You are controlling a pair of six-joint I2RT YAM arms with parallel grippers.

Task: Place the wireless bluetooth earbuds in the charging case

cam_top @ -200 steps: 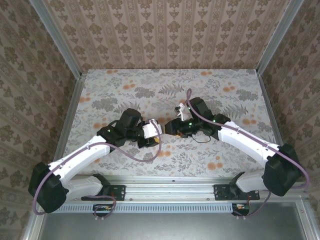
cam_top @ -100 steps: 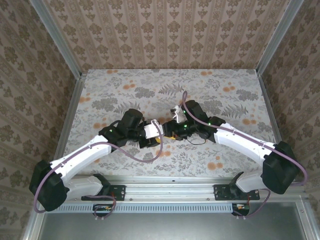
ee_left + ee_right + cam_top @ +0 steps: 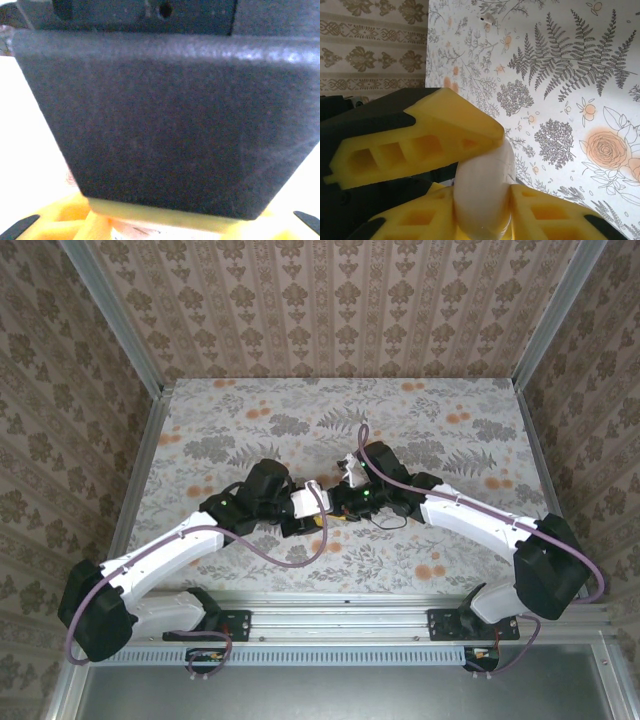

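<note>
- The jaws of the right gripper [image 3: 502,167] are drawn in on a smooth white rounded plastic piece [image 3: 482,195], which is pinched between its yellow fingers [image 3: 450,120]. Whether that piece is an earbud or the charging case, I cannot tell.
- The jaws of the left gripper [image 3: 303,514] are hidden. A dark matt block [image 3: 165,125] stands close before its wrist camera, so I cannot tell how wide they are or what they hold.
- Over the last second the right arm has slid left across the floral-patterned counter [image 3: 250,410], and the two grippers now meet at its middle. The right jaws have also narrowed. I judge that a grip has just been taken and the insertion itself is not yet done.
- The white piece sits between the right fingers, above the middle of the counter. In the wrist view its long axis stands steep and leans slightly right, with its upper rounded end tucked under the upper fingertip.
- A tiny white object [image 3: 487,19] lies on the counter well apart, near the wall, too small to name.
</note>
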